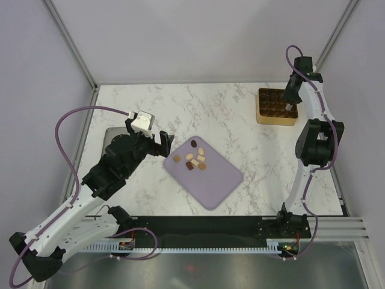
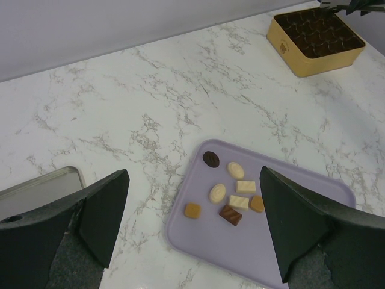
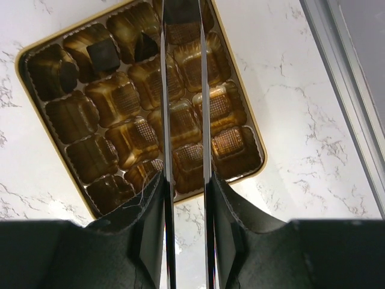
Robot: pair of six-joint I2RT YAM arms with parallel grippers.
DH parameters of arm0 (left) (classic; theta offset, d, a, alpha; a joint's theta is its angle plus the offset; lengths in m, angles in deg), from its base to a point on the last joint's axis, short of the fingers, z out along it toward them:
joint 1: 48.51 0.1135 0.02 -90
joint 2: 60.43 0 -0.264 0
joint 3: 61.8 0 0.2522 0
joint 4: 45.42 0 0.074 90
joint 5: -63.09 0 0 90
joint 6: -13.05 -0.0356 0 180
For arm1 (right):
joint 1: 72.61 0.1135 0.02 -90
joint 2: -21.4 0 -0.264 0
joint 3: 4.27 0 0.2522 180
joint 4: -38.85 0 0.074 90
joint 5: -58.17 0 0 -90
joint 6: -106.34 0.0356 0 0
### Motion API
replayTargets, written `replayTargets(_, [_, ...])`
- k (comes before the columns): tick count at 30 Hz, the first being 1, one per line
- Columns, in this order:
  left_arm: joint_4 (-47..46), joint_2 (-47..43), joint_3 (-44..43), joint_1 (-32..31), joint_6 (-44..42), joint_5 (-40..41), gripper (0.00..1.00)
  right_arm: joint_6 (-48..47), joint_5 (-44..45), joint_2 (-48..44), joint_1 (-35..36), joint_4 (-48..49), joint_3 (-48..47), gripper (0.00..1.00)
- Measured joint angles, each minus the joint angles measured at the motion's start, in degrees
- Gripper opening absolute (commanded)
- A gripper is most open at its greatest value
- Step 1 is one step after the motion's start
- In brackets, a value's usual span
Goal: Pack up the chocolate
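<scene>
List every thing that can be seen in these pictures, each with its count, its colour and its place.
chocolate pieces: eight; dark brown, caramel and cream; loose on the mat's far corner
mat: one; lilac; middle of the table
gold tray: one; gold with brown compartments; far right; a few dark pieces inside, number unclear
metal tray: one; grey; left side, partly under the left arm
table: one; white marble
left gripper: black; open; left of the mat
right gripper: black; over the gold tray; fingers nearly together, hold unclear
</scene>
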Motion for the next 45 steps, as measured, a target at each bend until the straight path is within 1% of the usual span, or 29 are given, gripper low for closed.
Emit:
replayTargets(8, [0.0, 0.24, 0.0, 0.0, -0.07, 0.0, 0.97, -0.46, -0.04, 0.61, 0.02, 0.42, -1.25, 0.48])
replayTargets(11, [0.0, 0.24, 0.0, 0.0, -0.42, 0.0, 0.97, -0.48, -0.04, 1.03, 0.0, 0.42, -1.64, 0.5])
replayTargets(22, [0.0, 0.26, 0.0, 0.0, -0.72, 0.07, 0.97, -0.48, -1.22, 0.72, 0.42, 0.2, -2.12, 0.5])
replayTargets(26, [0.0, 0.24, 0.0, 0.0, -0.94, 0.66, 0.97, -0.52, -1.62, -3.06, 2.58, 0.11, 1.03, 0.49])
replayTargets(29, [0.0, 0.26, 0.0, 0.0, -1.03, 1.09, 0.97, -0.68, -2.05, -8.17, 7.1, -0.2, 4.9, 0.49])
replayTargets(35, [0.0, 0.26, 0.0, 0.0, -1.03, 1.22, 0.97, -1.16, -3.37, -19.47, 23.04, 1.49, 15.56, 0.49])
replayTargets(37, [0.0, 0.26, 0.0, 0.0, -1.05, 1.22, 0.97, -1.44, -4.61, -21.68, 28.33, 2.25, 18.34, 0.49])
replayTargets(39, [0.0, 0.26, 0.0, 0.0, -1.03, 1.22, 0.97, -1.66, -5.44, -23.3, 32.09, 2.6, 20.92, 0.5])
replayTargets(45, [0.0, 0.09, 0.0, 0.0, -1.03, 1.31, 0.97, -1.7, -6.1, -25.73, 40.15, 3.39, 26.88, 0.5])
